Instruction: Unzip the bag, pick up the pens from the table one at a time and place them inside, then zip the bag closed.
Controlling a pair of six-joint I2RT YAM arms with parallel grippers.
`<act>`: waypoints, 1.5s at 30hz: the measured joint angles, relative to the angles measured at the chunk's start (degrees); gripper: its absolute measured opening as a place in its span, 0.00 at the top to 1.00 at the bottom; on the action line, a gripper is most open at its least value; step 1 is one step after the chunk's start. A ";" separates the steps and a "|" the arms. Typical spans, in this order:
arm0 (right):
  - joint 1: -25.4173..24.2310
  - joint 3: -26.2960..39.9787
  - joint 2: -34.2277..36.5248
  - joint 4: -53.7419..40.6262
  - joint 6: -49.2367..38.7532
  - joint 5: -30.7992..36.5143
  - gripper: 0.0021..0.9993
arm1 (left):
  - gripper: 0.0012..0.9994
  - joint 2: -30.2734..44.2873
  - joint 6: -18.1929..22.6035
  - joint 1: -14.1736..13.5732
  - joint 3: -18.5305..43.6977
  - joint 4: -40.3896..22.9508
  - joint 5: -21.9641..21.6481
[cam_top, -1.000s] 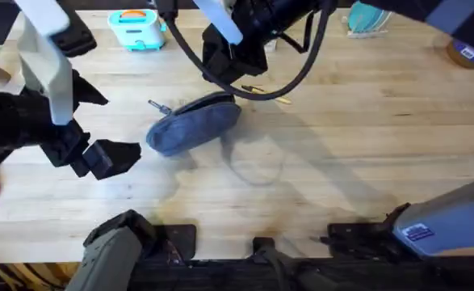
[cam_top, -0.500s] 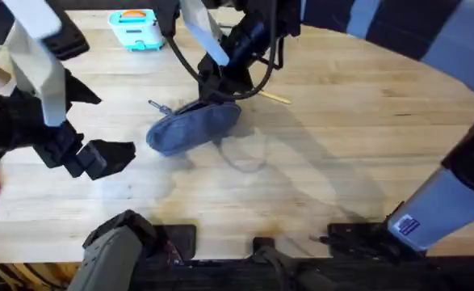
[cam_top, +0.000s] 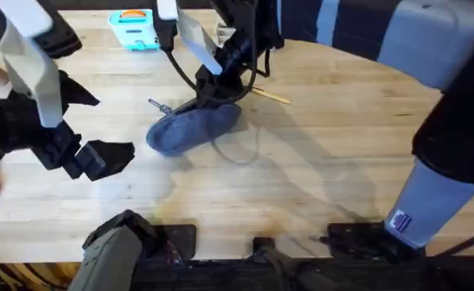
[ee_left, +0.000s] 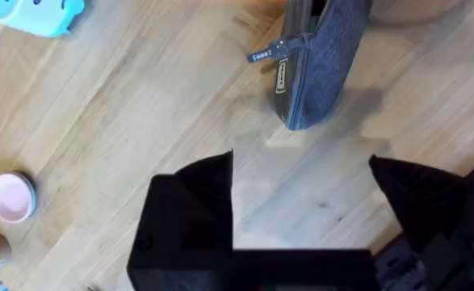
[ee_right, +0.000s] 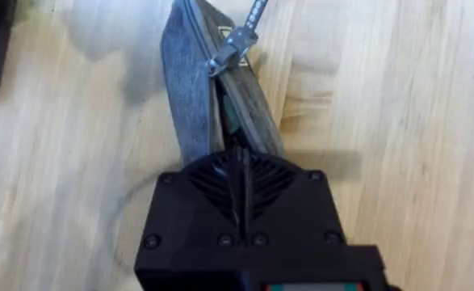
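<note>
The bag (cam_top: 192,129) lies on the table (cam_top: 325,162) a little left of the middle in the overhead view, its long axis running from about 8 o'clock to 2 o'clock; in the right wrist view its zipper is parted and the mouth gapes, with the slider (ee_right: 230,50) and pull tab at the far end. We see the right gripper (cam_top: 212,90) bearing down on the bag's 2 o'clock end, its fingers closed together at the opening; whether they pinch fabric or a pen we cannot tell. One tan pen (cam_top: 270,96) lies on the table at about 3 o'clock of that gripper, just beside it, and the bag's zipper pull tab sticks out at 10 o'clock of the bag. The left gripper (cam_top: 99,158) hovers at 8 o'clock of the bag, apart from it, its jaws spread wide. We judge the main risk to be the unbraced bag: a downward push may slide or tip it, collapse the mouth, or snag the zipper tape.
</note>
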 joint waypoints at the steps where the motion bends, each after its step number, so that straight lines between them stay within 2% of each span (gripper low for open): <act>1: 0.00 0.00 0.27 0.52 0.00 -0.11 0.97 | 0.01 0.00 0.00 0.00 0.00 -0.02 0.11; 17: 1.95 0.02 5.35 2.97 -0.02 -2.24 0.97 | 0.01 0.00 0.02 0.00 0.00 -0.15 0.28; 26: 2.34 0.02 5.67 3.28 0.06 -2.25 0.95 | 0.01 0.00 0.02 0.00 0.00 -0.35 0.32; 27: 2.34 0.02 5.67 3.32 0.06 -2.27 0.87 | 0.01 0.00 0.02 0.00 0.00 -0.35 0.32; 28: 2.34 0.02 5.67 3.44 -0.04 -2.26 0.74 | 0.01 -0.01 0.02 0.00 0.00 -0.35 0.32; 31: 2.31 0.02 5.67 3.39 -0.09 -2.03 0.29 | 0.01 0.00 0.02 0.00 0.00 -0.42 0.35; 33: 2.33 0.02 5.67 3.32 -0.45 -2.03 0.04 | 0.01 0.00 0.02 0.00 0.00 -0.61 0.33; 35: 2.36 0.02 5.67 3.24 -0.44 -2.05 0.01 | 0.01 0.00 0.02 0.00 0.00 -0.63 0.35; 45: 2.38 0.02 5.67 3.23 -0.44 -2.05 0.00 | 0.01 -0.01 0.04 0.00 0.00 -0.74 0.35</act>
